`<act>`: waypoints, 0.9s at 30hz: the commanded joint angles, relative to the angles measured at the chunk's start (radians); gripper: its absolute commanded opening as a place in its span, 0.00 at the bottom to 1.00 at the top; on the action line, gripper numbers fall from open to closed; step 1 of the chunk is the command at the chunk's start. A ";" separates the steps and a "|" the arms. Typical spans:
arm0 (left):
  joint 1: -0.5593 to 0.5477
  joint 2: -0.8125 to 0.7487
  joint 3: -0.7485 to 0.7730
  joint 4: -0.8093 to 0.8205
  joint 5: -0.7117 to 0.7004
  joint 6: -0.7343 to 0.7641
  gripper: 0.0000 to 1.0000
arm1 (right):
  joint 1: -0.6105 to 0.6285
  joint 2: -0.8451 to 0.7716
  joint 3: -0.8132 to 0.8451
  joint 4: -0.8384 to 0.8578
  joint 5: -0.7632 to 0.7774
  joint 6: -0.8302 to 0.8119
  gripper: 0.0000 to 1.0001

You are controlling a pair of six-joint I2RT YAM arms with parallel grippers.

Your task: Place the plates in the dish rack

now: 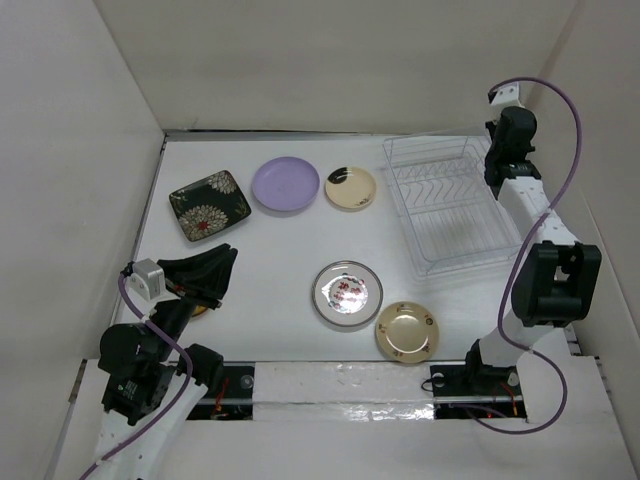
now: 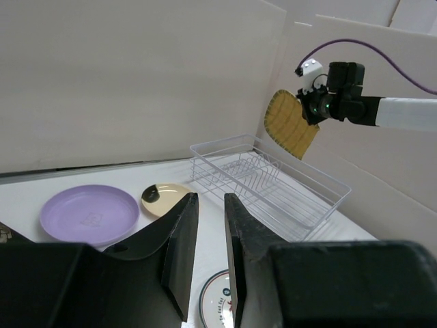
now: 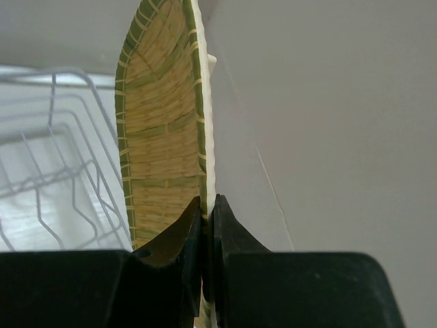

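Six plates lie flat on the surface [image 1: 270,260], all outside the rack [image 1: 452,205]: black square [image 1: 209,203], lilac [image 1: 286,184] and cream [image 1: 351,187] in a far row, red-patterned [image 1: 346,293], tan and a mostly hidden orange-yellow one nearer. Right jaws are clamped on the yellow ribbed plate [image 3: 160,137] at its edge, holding it in the air over the rack's far right end. It stands on edge, tilted, ribbed face toward the rack, long axis running out from the jaws. Left jaws stand slightly apart, holding nothing.

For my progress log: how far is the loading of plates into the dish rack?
Nothing is done: the dish rack holds no plate. In hand: the right gripper grips the yellow ribbed plate near it. Left: the black square, lilac, cream, red-patterned, tan and mostly hidden orange-yellow plates on the table.
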 commanded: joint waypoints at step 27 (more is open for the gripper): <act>-0.006 0.022 0.032 0.030 0.003 0.010 0.20 | 0.041 0.017 -0.164 0.270 -0.028 -0.127 0.00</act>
